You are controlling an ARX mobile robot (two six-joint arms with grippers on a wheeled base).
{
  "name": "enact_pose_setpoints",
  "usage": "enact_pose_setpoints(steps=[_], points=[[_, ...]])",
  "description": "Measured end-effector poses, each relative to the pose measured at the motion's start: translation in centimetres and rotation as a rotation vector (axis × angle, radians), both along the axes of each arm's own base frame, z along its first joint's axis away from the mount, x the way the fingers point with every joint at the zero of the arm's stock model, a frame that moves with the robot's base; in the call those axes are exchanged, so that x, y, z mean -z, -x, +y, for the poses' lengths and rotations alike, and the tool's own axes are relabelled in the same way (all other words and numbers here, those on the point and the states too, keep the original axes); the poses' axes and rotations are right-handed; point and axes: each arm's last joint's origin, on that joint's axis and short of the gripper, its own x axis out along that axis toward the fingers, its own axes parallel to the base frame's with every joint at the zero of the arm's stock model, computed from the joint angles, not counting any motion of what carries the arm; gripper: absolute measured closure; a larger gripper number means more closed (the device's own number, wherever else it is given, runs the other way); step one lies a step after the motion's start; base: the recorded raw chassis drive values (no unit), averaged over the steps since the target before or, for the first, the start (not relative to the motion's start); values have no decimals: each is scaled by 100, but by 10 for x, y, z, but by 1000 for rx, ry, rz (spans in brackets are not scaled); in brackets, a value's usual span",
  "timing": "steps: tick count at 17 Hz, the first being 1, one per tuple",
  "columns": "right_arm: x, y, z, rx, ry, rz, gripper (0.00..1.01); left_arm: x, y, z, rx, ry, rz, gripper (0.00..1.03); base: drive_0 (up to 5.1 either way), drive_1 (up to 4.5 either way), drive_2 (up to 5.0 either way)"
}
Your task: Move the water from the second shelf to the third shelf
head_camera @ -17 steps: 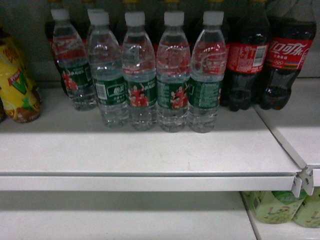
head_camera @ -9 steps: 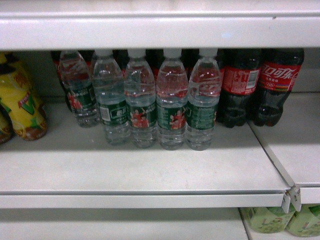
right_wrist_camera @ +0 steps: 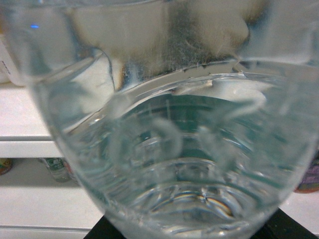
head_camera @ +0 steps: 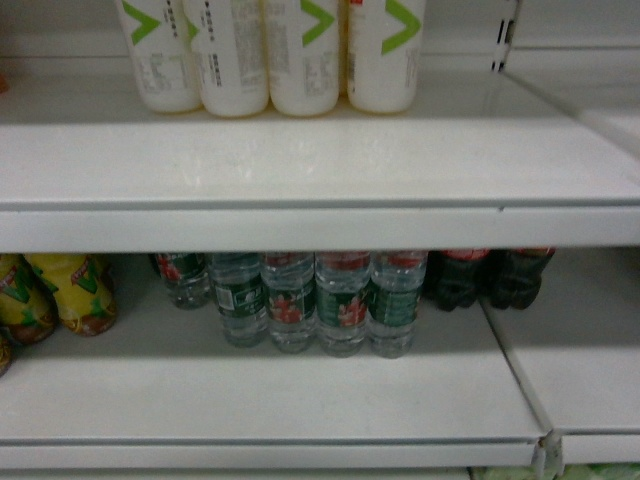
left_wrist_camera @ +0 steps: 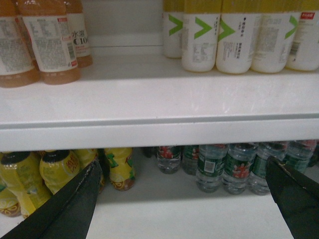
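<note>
- Clear ribbed plastic water bottle point(right_wrist_camera: 169, 149): fills my right wrist view from very close, water inside, a green tint of label behind it. It sits right against the right claw, whose dark base shows at the bottom edge; I read it as gripped.
- Left claw point(left_wrist_camera: 182, 196): two dark fingers point(left_wrist_camera: 70, 204) spread wide, nothing between them, facing the shelving.
- Row of clear green-labelled water bottles point(head_camera: 320, 305): upright on the lower white shelf point(head_camera: 270, 400), tops hidden by the shelf above.
- Dark cola bottles point(head_camera: 490, 275): just right of that row.
- Yellow drink bottles point(head_camera: 60, 290): at far left.
- White bottles with green chevrons point(head_camera: 270, 55): on the upper white shelf point(head_camera: 300, 160).
- Orange-tinted bottles point(left_wrist_camera: 45, 42): upper shelf, left.
</note>
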Motion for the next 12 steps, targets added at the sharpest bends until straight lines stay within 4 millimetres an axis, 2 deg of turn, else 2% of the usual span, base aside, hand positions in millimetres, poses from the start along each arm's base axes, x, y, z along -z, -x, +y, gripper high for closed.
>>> enact_pose_setpoints(steps=[12], points=[[-1, 0, -1, 8, -1, -5, 63, 0, 0, 0, 1, 0, -1, 5, 0, 0, 0]])
